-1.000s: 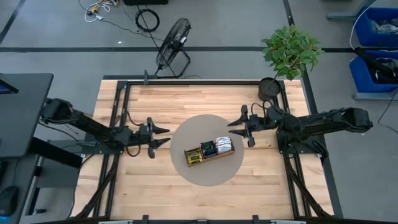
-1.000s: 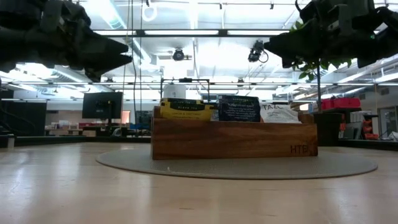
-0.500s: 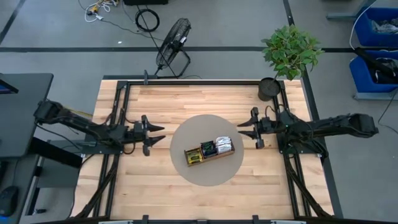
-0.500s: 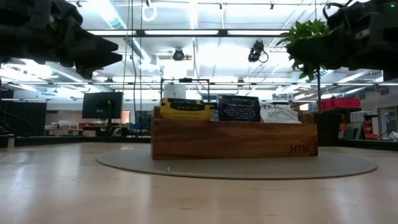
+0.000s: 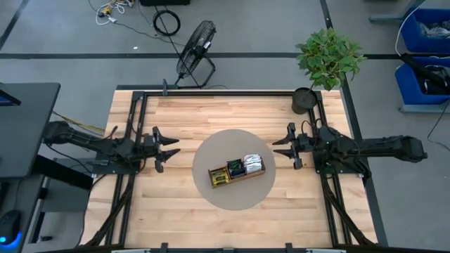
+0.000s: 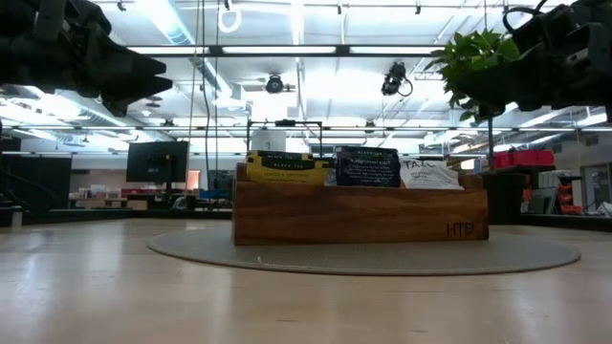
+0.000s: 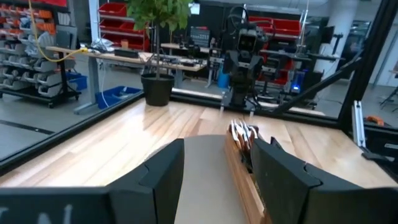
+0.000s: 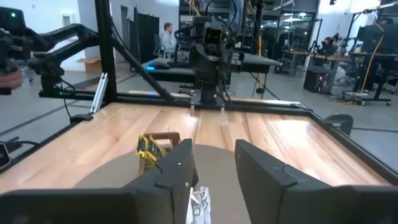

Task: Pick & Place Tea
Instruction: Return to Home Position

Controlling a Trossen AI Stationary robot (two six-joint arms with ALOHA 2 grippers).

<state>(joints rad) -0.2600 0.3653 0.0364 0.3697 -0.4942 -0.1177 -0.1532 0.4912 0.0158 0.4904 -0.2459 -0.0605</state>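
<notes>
- Wooden surface carries the tray mid-frame, tea in all three compartments.
- My left pincer and right pincer hover either side, both open, empty.

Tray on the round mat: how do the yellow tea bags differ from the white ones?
The yellow tea bags sit in the tray's end section nearest the left tool; the white tea bags sit in the opposite end, nearest the right tool. In the low view, yellow rises higher above the wall than white. Both stand on edge, untouched; both tools are open.
</notes>
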